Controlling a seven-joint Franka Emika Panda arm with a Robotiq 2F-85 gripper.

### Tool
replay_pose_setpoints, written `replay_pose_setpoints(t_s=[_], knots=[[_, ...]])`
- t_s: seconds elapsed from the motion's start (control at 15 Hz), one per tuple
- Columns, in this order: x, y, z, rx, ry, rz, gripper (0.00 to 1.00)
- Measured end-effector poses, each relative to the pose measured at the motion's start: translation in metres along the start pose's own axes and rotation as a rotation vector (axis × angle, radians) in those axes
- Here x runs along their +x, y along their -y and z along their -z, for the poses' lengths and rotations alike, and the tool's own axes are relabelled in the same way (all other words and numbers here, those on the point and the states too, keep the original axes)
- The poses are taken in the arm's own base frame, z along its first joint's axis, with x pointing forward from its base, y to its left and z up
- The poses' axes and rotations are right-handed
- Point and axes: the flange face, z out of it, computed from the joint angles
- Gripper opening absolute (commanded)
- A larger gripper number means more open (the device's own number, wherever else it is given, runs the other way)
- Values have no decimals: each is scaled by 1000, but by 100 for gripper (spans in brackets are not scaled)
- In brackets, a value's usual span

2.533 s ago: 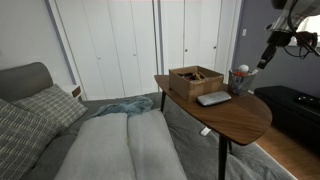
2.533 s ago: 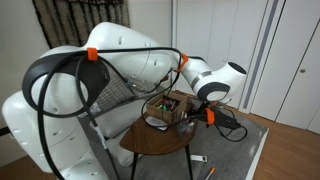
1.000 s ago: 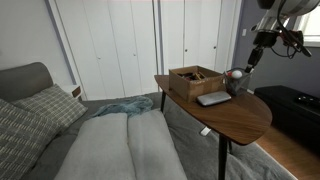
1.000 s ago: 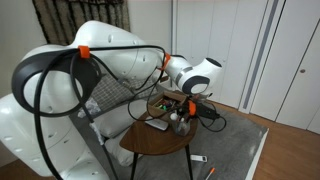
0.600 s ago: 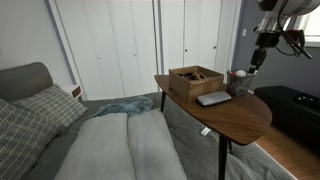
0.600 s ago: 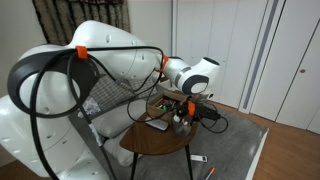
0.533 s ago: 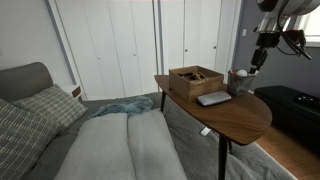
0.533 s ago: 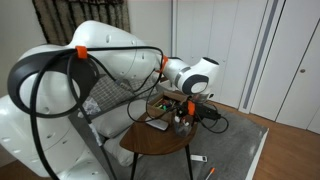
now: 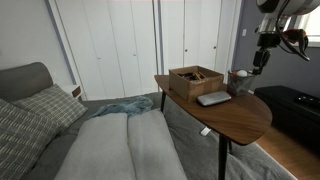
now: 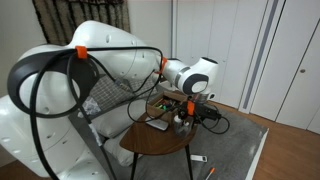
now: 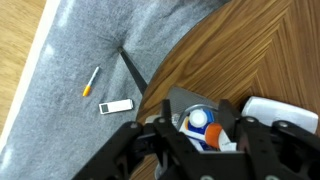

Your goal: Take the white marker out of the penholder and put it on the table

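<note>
Where the grey bed (image 9: pixel 110 145) ends, your dark oval worktop (image 9: pixel 240 118) stands on thin black legs. In an exterior view, an open brown box (image 9: pixel 195 80) sits on it. A flat grey device (image 9: pixel 213 98) lies just in front of the box, and the penholder (image 9: pixel 238 82) stands beside both, near the edge. Your tool (image 11: pixel 205 128) hangs right over that cup. In the wrist view its fingers (image 11: pixel 165 135) are about half open. Pale and coloured ends poke up from the penholder, and I cannot tell which of them is the white marker. Down on the grey carpet (image 11: pixel 80 50) lie a small orange-tipped pen (image 11: pixel 91 82) and a little white block (image 11: pixel 117 106).
</note>
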Motion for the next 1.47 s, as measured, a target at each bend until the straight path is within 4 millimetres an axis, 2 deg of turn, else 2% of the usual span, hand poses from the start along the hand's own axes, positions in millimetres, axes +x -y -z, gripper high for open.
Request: replay_pose_setpoints(t_s=[0.33, 0.4, 0.47, 0.53, 0.67, 1.07, 1.13, 1.2, 1.4, 1.47], knots=[[-1, 2, 7, -7, -12, 1, 50], [-2, 2, 9, -9, -16, 1, 49], [-3, 2, 11, -11, -20, 1, 42], [-4, 2, 13, -13, -24, -1, 42], [-6, 1, 15, -15, -30, -4, 33], [-8, -1, 15, -13, -29, -9, 29], [-8, -1, 14, -12, -28, -9, 25], [-8, -2, 14, -11, -27, -9, 8], [-8, -2, 13, -11, -26, -7, 1], [-8, -2, 13, -10, -25, -6, 4]])
